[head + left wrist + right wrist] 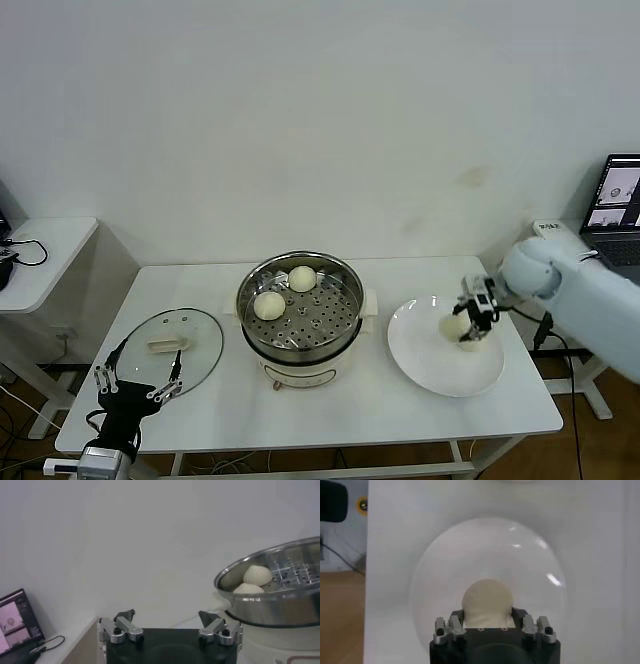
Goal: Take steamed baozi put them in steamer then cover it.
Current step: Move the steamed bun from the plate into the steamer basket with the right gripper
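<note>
Two steamed baozi [269,305] [302,279] lie on the perforated tray inside the steel steamer [345,275] at the table's middle. They show again as baozi [257,575] over the steamer's wall [280,602]. Another baozi [453,326] [487,597] sits over the white plate [440,370] [445,570] at the right. My right gripper [462,322] [487,614] is shut on it, a finger on each side. The glass cover [195,335] lies flat at the left of the steamer. My left gripper [137,385] [167,625] stands open and empty by the front left edge.
A laptop [622,200] [17,620] stands on a stand beyond the table's right end. A small white side table [40,255] with cables is at the far left. The wall is close behind the table.
</note>
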Robot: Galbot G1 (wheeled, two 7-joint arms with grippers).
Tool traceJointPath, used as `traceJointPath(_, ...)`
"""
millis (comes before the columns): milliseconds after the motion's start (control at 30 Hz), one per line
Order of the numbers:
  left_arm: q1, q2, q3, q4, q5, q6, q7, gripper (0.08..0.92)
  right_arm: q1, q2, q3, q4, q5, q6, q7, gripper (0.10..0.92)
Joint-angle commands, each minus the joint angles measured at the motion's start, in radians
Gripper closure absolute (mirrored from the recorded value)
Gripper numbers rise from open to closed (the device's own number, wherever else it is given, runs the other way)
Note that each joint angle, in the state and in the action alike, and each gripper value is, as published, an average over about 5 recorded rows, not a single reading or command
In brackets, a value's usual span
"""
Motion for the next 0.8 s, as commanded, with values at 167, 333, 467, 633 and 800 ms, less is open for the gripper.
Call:
traceJointPath(167, 0.0, 0.001, -0.004, 0.003, 0.002, 0.0, 0.0, 0.177, 0.399, 0.181, -0.207, -0.029, 0.174, -0.016, 0.024, 0.423)
traceJointPath(333, 0.003, -0.001, -0.018, 0.006, 0.002, 0.0, 0.0, 0.177, 0.459, 0.305, -0.252, -0.064, 0.207, -0.014, 0.054, 0.423)
traceJointPath(467, 0.007, -0.004, -0.03, 0.008, 0.001, 0.0, 0.0, 0.177, 0.461, 0.403, -0.267, -0.088, 0.239, -0.002, 0.086, 0.423)
traceJointPath(633, 0.016, -0.011, -0.039, 0.002, 0.0, 0.0, 0.0, 0.177, 0.426, 0.505, -0.308, -0.106, 0.249, 0.057, 0.12, 0.423)
traceJointPath(800, 0.021, -0.019, -0.049, -0.003, 0.001, 0.0, -0.001, 0.177, 0.369, 0.572, -0.331, -0.115, 0.196, 0.154, 0.129, 0.423)
